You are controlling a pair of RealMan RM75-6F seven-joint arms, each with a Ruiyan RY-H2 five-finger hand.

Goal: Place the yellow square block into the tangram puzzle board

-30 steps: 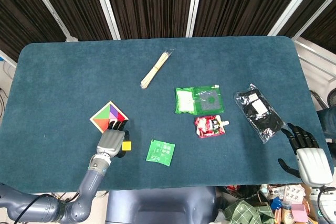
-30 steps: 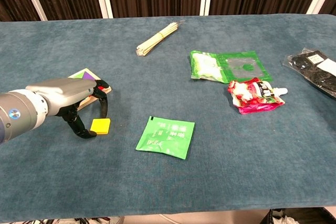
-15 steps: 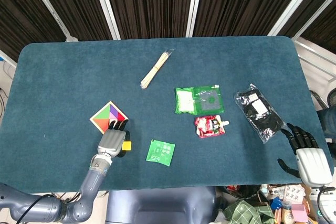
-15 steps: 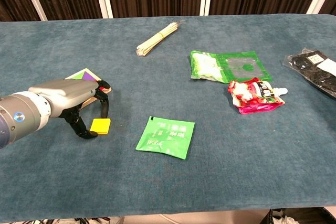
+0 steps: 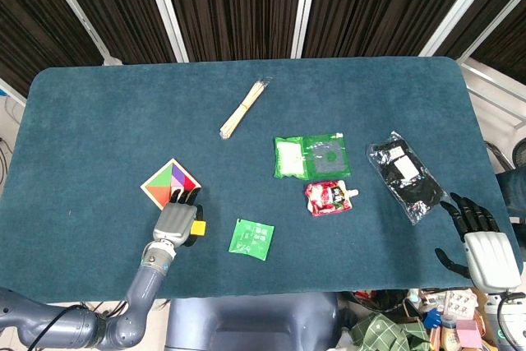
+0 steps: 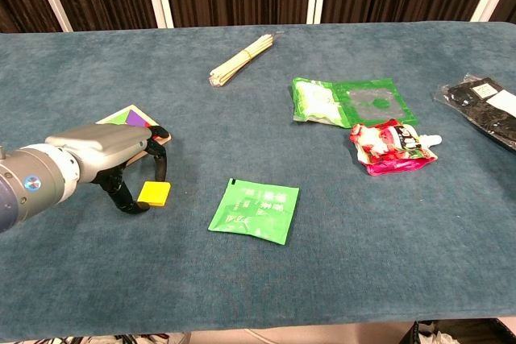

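The yellow square block (image 5: 198, 228) (image 6: 153, 192) lies on the blue cloth, just right of my left hand (image 5: 174, 219) (image 6: 105, 147). That hand arches over it, a finger curving down above the block and the thumb low at its left side; the block still looks to be resting on the cloth. The tangram puzzle board (image 5: 170, 182) (image 6: 129, 114), with coloured pieces in a wooden frame, sits just beyond the hand, partly hidden by it in the chest view. My right hand (image 5: 485, 248) hangs off the table's near right corner, fingers spread, holding nothing.
A green sachet (image 5: 251, 238) (image 6: 255, 211) lies right of the block. Farther right are a green bag (image 5: 312, 156) (image 6: 351, 101), a red pouch (image 5: 329, 197) (image 6: 393, 147) and a black packet (image 5: 407, 174) (image 6: 484, 106). A bundle of sticks (image 5: 245, 107) (image 6: 242, 60) lies at the back.
My left arm has stayed in about the same place while the fingers stay arched over the block. The block and the right hand have not moved.
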